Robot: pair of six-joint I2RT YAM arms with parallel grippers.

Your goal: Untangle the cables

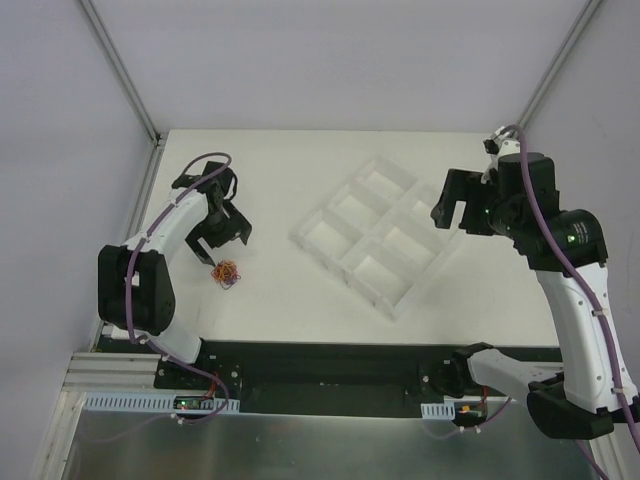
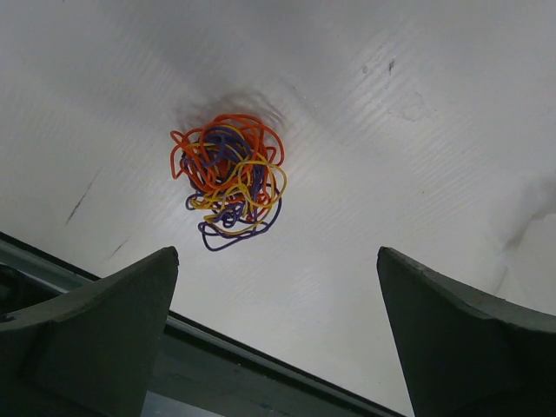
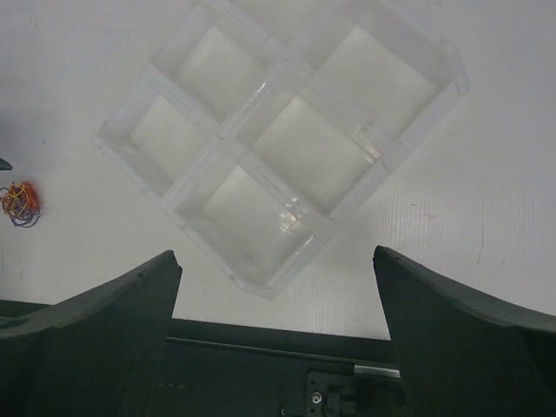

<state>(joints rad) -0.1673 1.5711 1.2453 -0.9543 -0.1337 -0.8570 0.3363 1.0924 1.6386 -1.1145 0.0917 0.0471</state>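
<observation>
A small tangled ball of thin orange, yellow and purple cables (image 1: 227, 272) lies on the white tabletop (image 1: 300, 310), near the front left edge. The left pincer (image 1: 222, 245) hangs just above and behind the ball, its two dark fingers spread wide and nothing between them. In the left wrist view the tangle (image 2: 228, 181) sits ahead of the open left pincer (image 2: 276, 256), nearer the left finger (image 2: 113, 321) than the right, and touches neither.

The right pincer (image 1: 452, 215) hovers over the far right side of a clear plastic tray with square compartments (image 1: 340, 268), jaws likewise wide and holding nothing, well apart from the cables.
</observation>
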